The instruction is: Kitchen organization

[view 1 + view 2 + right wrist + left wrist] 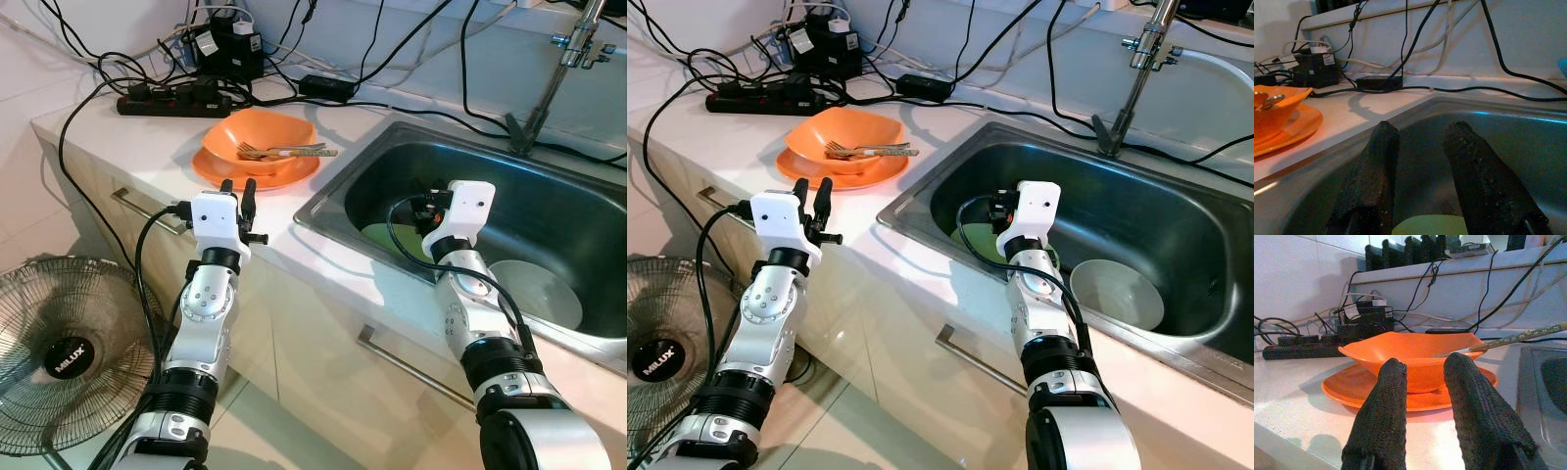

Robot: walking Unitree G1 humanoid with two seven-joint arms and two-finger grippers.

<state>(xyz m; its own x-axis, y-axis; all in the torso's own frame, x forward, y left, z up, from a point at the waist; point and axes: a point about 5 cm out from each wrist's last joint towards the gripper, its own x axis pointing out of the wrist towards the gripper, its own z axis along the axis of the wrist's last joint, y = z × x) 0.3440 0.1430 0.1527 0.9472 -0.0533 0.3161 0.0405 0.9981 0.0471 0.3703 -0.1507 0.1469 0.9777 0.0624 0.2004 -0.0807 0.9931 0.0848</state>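
Note:
An orange bowl point(260, 135) stands on an orange plate point(295, 176) on the white counter, with forks point(286, 151) lying across it. My left gripper point(238, 185) hovers at the counter's front edge, just short of the plate, open and empty; its fingers point(1386, 396) point at the bowl point(1410, 355). In the steel sink point(333, 191) lie a green plate point(385, 240) and a pale round dish point(537, 289). My right gripper point(1420, 129) hangs open over the sink's near side, above the green plate point(1430, 226).
A black power strip point(171, 100), chargers and many cables crowd the back of the counter. The faucet point(558, 73) rises behind the sink. A floor fan point(69, 352) stands low on the left. Drawer handles point(411, 367) jut from the cabinet front.

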